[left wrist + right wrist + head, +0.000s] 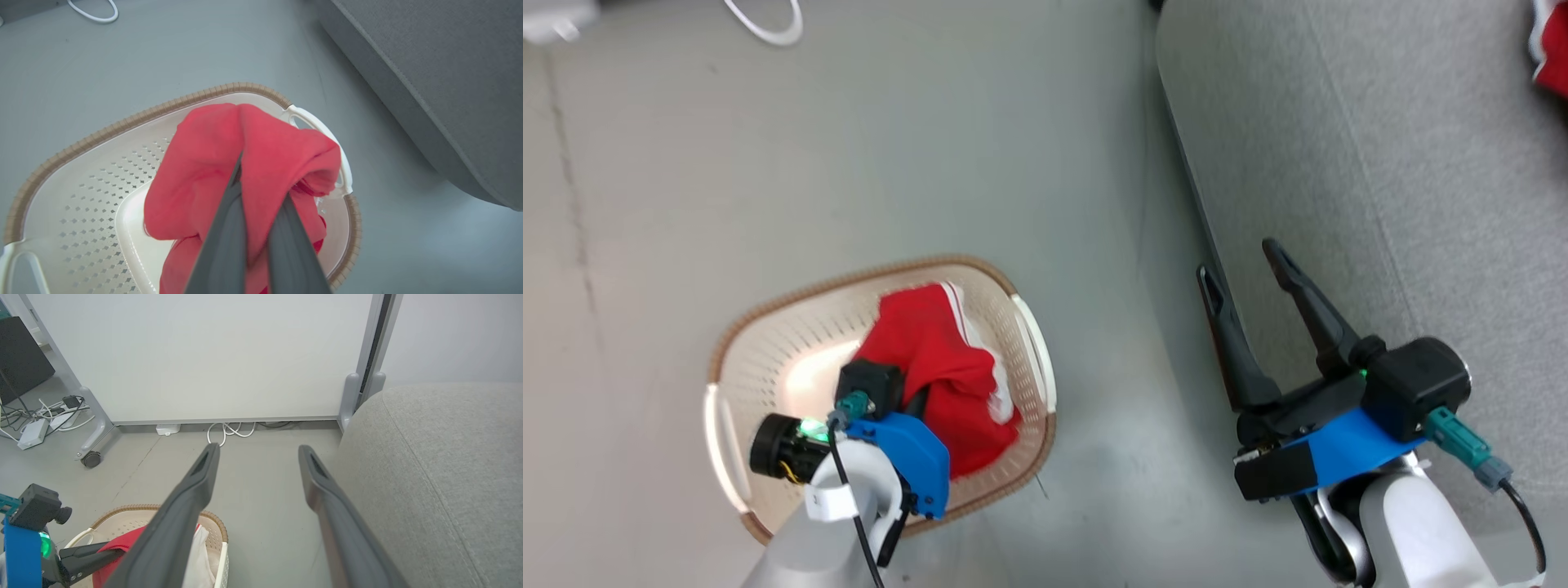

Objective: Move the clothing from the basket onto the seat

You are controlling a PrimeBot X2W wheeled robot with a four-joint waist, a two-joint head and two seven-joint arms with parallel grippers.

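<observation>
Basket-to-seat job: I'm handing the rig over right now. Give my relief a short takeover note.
Left gripper: shut on the red garment, over the basket on the floor.
Right gripper: open, holding nothing, at the near edge of the seat.
Done: a red item lies on the seat at the frame edge, probably moved already.
Left to do: carry the held garment across onto the seat and release it.
</observation>
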